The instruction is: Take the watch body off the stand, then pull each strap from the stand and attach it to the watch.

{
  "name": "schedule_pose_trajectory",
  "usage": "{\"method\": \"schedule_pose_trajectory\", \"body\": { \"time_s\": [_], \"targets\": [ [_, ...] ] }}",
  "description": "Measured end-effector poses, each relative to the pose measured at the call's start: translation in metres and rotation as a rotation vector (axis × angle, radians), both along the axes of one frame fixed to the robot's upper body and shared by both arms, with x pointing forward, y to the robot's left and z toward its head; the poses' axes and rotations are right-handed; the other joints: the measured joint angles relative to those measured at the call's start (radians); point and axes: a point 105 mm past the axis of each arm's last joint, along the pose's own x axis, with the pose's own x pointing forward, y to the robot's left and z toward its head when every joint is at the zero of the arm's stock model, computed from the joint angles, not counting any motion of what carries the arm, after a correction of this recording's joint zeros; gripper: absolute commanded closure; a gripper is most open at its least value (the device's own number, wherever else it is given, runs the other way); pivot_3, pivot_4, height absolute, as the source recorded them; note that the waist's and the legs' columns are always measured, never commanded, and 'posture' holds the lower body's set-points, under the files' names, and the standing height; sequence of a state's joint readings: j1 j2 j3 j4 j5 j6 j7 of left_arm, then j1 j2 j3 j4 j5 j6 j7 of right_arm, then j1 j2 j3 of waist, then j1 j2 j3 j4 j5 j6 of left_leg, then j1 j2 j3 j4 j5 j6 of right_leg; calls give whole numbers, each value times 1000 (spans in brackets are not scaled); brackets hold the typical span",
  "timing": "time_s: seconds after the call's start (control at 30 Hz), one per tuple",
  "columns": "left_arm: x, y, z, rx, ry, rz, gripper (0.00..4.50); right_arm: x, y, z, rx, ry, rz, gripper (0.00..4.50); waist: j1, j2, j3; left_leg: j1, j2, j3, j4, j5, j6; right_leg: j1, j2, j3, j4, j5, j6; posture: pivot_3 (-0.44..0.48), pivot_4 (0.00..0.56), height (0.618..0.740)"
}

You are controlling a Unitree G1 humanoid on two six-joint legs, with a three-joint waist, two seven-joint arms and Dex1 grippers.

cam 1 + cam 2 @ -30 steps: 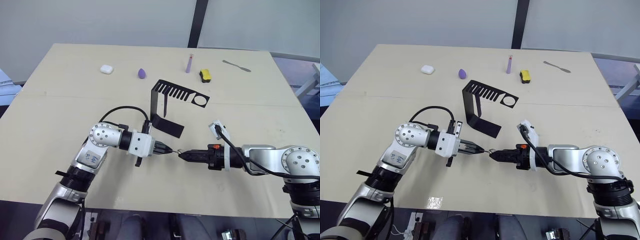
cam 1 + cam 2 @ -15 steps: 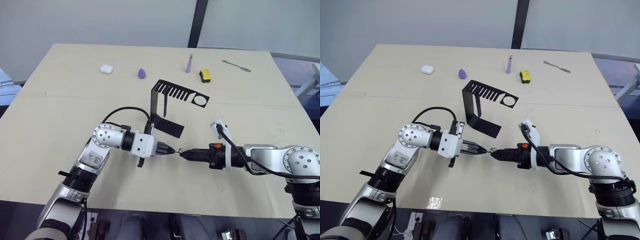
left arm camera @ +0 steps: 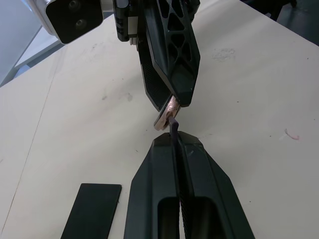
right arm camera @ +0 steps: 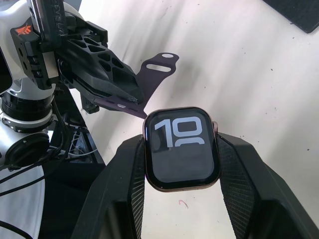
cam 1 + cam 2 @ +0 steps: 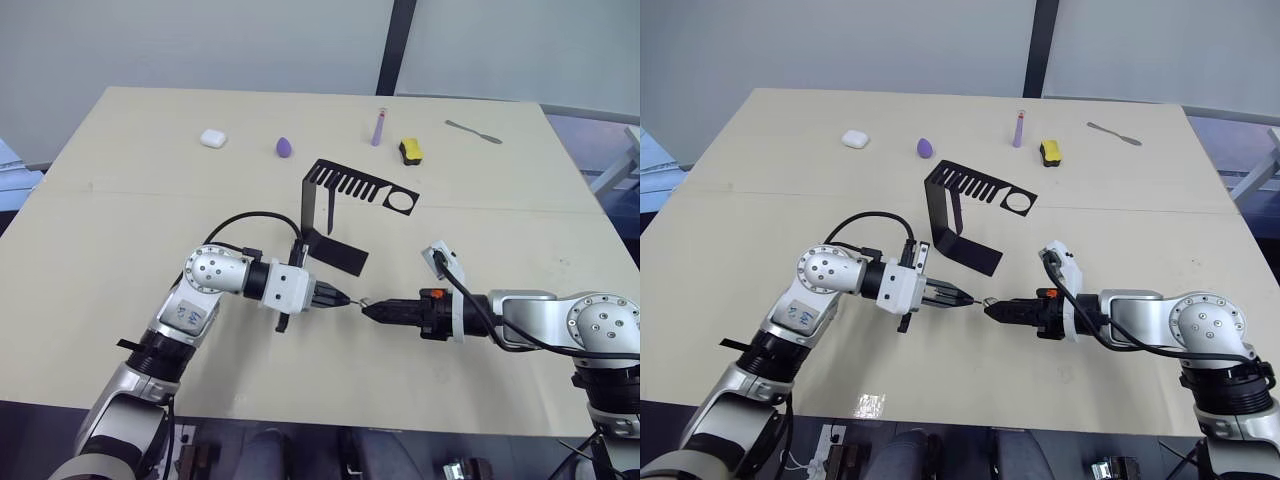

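The right gripper's fingers clamp the small rounded-square, dark-screened watch body. Facing it tip to tip above the desk, the left gripper's fingers pinch a narrow deep-purple strap, its end meeting the watch's edge, long axis along both grippers' line.

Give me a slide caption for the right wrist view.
Right hand holds the watch body while left hand brings a purple strap to its edge.
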State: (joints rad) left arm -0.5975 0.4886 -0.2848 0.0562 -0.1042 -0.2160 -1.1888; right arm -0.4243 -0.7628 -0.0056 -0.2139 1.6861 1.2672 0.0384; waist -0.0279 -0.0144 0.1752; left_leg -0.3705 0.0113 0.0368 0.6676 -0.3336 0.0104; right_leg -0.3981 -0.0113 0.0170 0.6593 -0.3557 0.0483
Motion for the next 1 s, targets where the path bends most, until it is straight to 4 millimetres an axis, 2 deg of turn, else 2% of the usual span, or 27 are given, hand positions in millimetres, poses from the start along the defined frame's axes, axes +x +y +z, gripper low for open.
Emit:
{"method": "schedule_pose_trajectory", "body": {
  "time_s": [1.0],
  "targets": [
    [3,-4,-2,-2,-10,18,4500,0,0,1,3,1,-2,2895,0,0,0,0,0,0,0,0,0,0,0,0,0,0,0,0,150,740]
  ]
}}
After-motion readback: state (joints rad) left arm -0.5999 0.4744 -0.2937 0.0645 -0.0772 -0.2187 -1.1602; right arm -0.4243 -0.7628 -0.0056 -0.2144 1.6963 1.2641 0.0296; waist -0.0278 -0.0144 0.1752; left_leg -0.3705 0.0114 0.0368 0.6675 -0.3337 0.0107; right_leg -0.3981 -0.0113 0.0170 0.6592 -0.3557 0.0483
